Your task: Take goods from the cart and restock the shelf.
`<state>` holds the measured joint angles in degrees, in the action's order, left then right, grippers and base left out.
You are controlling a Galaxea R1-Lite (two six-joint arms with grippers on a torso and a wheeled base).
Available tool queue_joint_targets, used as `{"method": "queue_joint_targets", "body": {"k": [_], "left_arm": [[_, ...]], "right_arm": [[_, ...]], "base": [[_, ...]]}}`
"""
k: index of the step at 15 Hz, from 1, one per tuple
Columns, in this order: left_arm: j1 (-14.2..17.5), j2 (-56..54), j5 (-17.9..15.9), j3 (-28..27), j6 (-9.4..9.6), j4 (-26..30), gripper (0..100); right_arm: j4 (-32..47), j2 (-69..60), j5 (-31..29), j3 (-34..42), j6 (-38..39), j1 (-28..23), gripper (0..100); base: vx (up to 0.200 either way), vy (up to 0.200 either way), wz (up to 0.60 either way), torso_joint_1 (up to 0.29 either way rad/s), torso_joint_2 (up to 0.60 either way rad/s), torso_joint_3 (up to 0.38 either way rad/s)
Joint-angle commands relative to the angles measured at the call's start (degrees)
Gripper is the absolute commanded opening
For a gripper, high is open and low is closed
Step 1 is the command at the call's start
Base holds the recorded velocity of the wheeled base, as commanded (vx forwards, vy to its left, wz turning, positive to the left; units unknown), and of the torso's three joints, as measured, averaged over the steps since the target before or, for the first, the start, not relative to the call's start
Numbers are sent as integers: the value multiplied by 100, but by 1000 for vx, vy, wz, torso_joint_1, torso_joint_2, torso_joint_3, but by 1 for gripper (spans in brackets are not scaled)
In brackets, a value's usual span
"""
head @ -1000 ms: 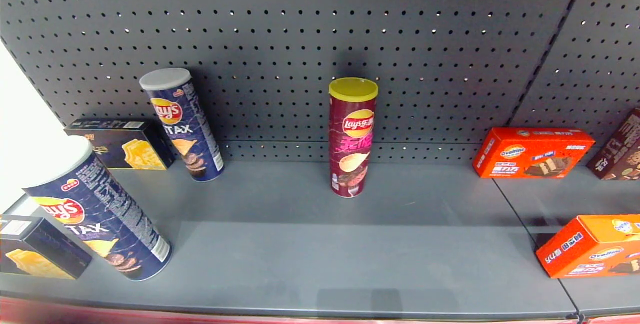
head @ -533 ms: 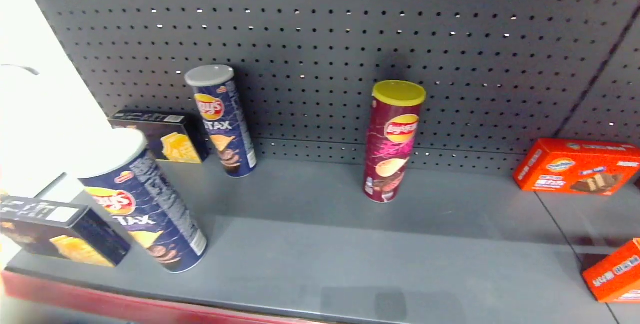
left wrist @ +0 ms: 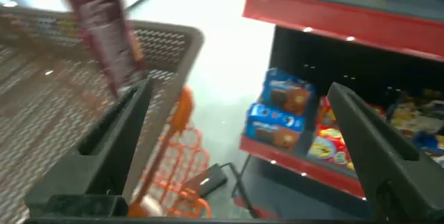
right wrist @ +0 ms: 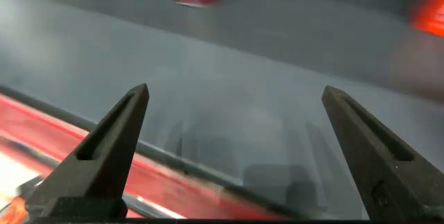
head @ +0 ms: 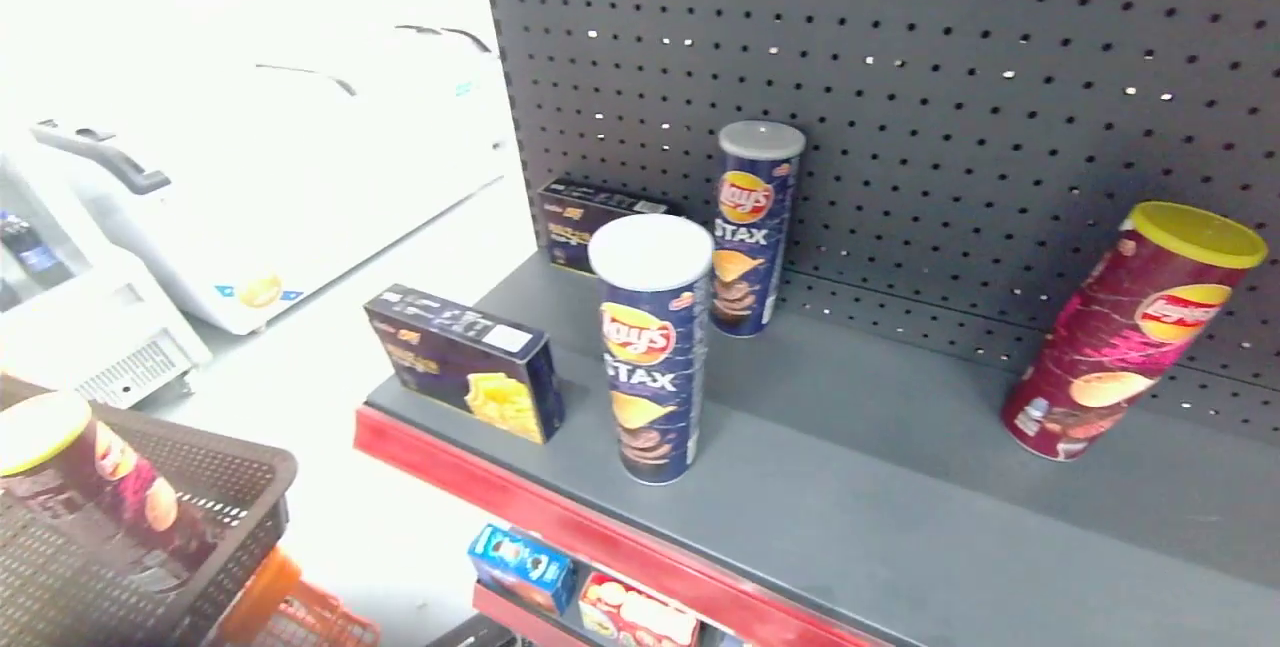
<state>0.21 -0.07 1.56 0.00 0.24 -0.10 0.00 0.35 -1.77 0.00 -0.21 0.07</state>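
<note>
Head view is swinging toward my left: the whole picture is shifting, so the camera is turning while the goods are staying where they stand. The cart basket [head: 255,477] is coming into sight at the lower left, beyond the left end of the shelf [head: 900,517], and a carted maroon can [head: 85,472] with a yellow lid is standing in it.

On the shelf, from left to right:
- The front black box [head: 465,362] is sitting at the front left corner.
- The rear black box [head: 590,217] is sitting at the rear left corner.
- The front blue can [head: 650,357] is standing near the front edge.
- The rear blue can [head: 757,227] is standing against the back panel.
- The stocked maroon can [head: 1120,337] is standing near the rear, well apart to the right.

I am judging that I am turning from the shelf to fetch the next item. The bare stretch between the blue cans and the stocked maroon can is offering room for it.

Left wrist view is supplying detail beyond the head view. My left claw [left wrist: 239,89] is hanging with its fingers spread wide and nothing between them, just beside the basket rim. The carted maroon can is standing just beyond one finger. Blue packets [left wrist: 281,109] are sitting on the lower tier [left wrist: 305,167].

Right wrist view is showing my right claw [right wrist: 234,91], likewise spread and empty, hovering over the shelf's front edge.
</note>
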Motion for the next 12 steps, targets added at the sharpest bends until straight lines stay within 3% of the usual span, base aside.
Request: {"method": "queue_joint_targets", "body": {"k": [1, 8, 11, 12], "left_arm": [[6, 7, 2, 0, 2, 1, 100], [-3, 7, -15, 0, 11, 1, 100], [-3, 7, -15, 0, 2, 1, 100], [-3, 7, -15, 0, 2, 1, 100]], "right_arm": [[0, 9, 1, 0, -6, 1, 100], [0, 9, 1, 0, 3, 1, 100], [-9, 9, 1, 0, 21, 1, 100], [0, 9, 1, 0, 12, 1, 100]], "base": [[0, 0, 600, 2, 2, 7], [0, 0, 600, 0, 2, 2], [0, 0, 0, 0, 0, 0], [0, 0, -600, 2, 2, -2]]}}
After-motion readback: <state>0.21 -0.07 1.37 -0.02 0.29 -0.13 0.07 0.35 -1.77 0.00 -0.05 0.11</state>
